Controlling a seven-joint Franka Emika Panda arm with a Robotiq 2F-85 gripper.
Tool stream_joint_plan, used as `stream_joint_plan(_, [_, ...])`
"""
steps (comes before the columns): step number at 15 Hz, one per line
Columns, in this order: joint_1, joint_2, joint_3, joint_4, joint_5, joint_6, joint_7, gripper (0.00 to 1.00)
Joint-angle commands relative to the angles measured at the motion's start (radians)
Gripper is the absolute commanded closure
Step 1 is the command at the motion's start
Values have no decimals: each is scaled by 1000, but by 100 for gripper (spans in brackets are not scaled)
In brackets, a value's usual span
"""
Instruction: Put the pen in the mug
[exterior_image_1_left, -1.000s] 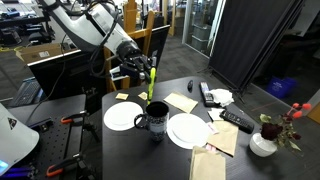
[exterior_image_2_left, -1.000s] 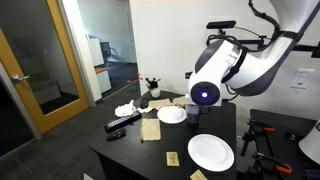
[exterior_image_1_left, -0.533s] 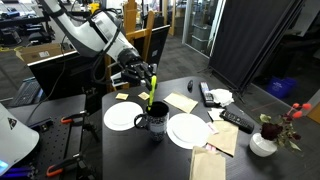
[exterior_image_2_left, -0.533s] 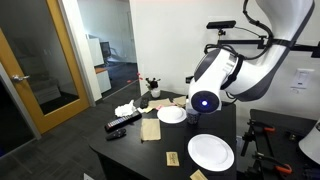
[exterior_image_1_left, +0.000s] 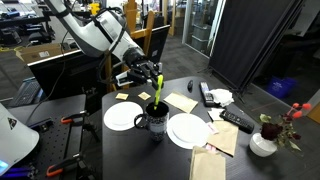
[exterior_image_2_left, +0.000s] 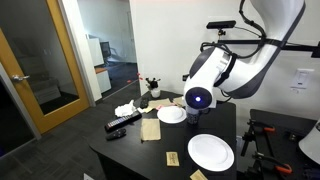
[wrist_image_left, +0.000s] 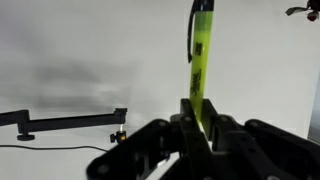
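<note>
1. In an exterior view, my gripper (exterior_image_1_left: 152, 77) hangs over the dark table (exterior_image_1_left: 130, 150). My jaws are closed narrow on the pen (exterior_image_1_left: 157, 88), which points almost straight down. Its lower end is at the mouth of the mug (exterior_image_1_left: 155, 120); I cannot tell whether it is inside. The mug stands between two white plates (exterior_image_1_left: 122, 116), nearer the table's edge at the view's left than the opposite edge, where the vase (exterior_image_1_left: 263, 143) stands.
2. In an exterior view, my arm (exterior_image_2_left: 205, 90) hides my jaws, the pen and part of the mug. A remote (exterior_image_2_left: 122, 122) lies by the table's left edge.
3. In the wrist view, the pen (wrist_image_left: 200, 55) stands between my fingers (wrist_image_left: 228, 130), pinched at its lower part.
</note>
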Motion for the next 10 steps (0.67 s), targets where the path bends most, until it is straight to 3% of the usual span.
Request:
stream_joint_plan(1, [-9,40,-8,37,-21,23,-1,97])
stream_joint_plan(10, [-5,133,-5,82,-10,21,0,97])
